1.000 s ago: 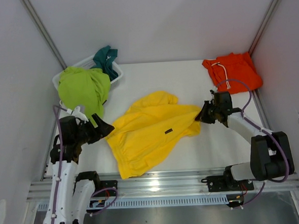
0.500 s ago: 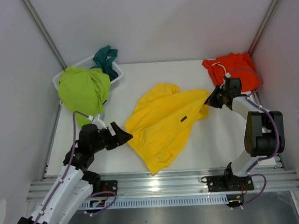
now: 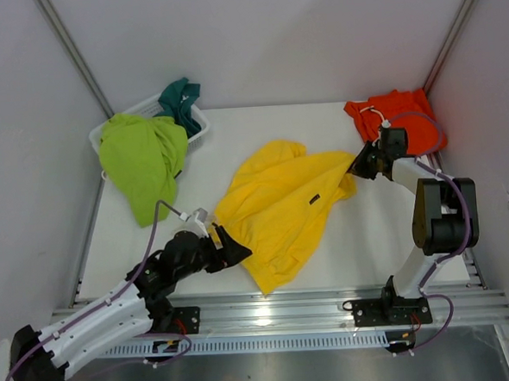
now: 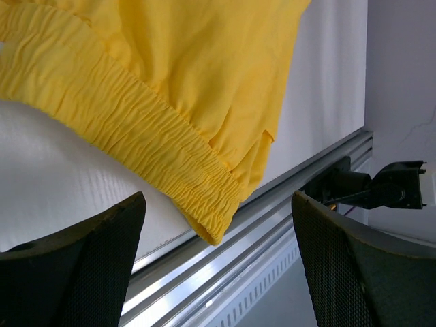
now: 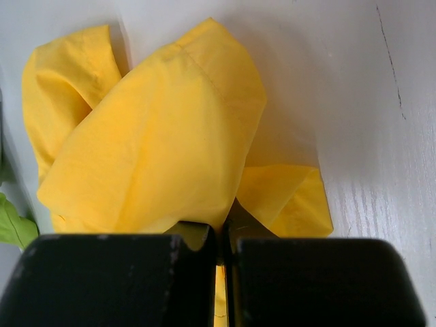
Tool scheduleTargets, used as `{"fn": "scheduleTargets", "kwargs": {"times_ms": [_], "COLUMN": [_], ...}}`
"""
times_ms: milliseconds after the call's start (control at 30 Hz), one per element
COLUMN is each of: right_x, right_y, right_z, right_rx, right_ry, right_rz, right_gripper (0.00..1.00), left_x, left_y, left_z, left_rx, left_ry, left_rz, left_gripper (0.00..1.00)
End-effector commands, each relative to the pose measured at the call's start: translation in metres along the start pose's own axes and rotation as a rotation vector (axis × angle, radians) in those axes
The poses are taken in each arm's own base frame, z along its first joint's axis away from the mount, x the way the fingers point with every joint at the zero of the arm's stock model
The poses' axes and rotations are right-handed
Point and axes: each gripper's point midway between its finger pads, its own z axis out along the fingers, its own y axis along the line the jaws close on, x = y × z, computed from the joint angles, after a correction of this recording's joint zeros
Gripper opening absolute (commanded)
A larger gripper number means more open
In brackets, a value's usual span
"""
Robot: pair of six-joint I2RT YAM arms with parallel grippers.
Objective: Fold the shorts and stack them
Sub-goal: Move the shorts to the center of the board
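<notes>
1. Top view. A yellow pair of shorts (image 3: 278, 215) is being shown spread and rumpled on the middle of the white table (image 3: 370, 244), its small dark label (image 3: 311, 202) facing up. The left gripper (image 3: 234, 244) is being held low at the near-left edge of this pair, with its jaws apart. The right gripper (image 3: 358, 168) is being kept pinched together on the far-right corner of the same pair. An orange pair of shorts (image 3: 406, 121) with a white drawstring (image 3: 369, 111) is being shown folded at the far-right corner of the table, just behind the right gripper. A lime-green pair (image 3: 140, 159) is being draped over the rim of a white basket (image 3: 200, 125) at the far left, and a teal pair (image 3: 180, 98) is being shown inside it.

2. Left wrist view. The two dark fingers (image 4: 82, 272) are being held wide apart. The gathered waistband (image 4: 136, 129) of the yellow pair is being seen ahead of them, running down to the table's metal rail (image 4: 272, 225); whether either finger is touching the cloth cannot be told.

3. Right wrist view. The black fingers (image 5: 109, 279) are being pressed together, and a fold of yellow cloth (image 5: 157, 150) is being clamped between them, the rest fanning out over the table.
</notes>
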Motion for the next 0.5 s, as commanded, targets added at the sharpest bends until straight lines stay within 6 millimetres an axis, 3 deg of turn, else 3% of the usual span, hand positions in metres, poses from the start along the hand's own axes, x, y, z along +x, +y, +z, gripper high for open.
{"fn": "scheduleTargets", "kwargs": {"times_ms": [0,100,200,467], "right_x": [-0.021,-0.022,-0.022,-0.021], "right_y": [0.011,0.012,0.012,0.014], "right_z": [-0.001,-0.002,-0.001,-0.001], "right_rx": [-0.033,-0.036,-0.039,-0.048], "right_ry": [-0.059,-0.061,-0.059,-0.062], "right_rz": [-0.007,-0.010,-0.007,-0.005], "right_gripper": [0.00,0.00,0.00,0.00], "left_x": [-0.012,-0.002,0.011,0.017], "left_y": [-0.013,-0.022,-0.017,-0.008], "left_z": [0.008,0.012,0.014,0.011], "left_rx": [0.032,0.073,0.032,-0.003], "left_ry": [-0.071,-0.045,-0.015,-0.016], "left_rz": [-0.071,-0.105,-0.104,-0.143], "left_gripper": [0.89,0.89,0.88,0.88]}}
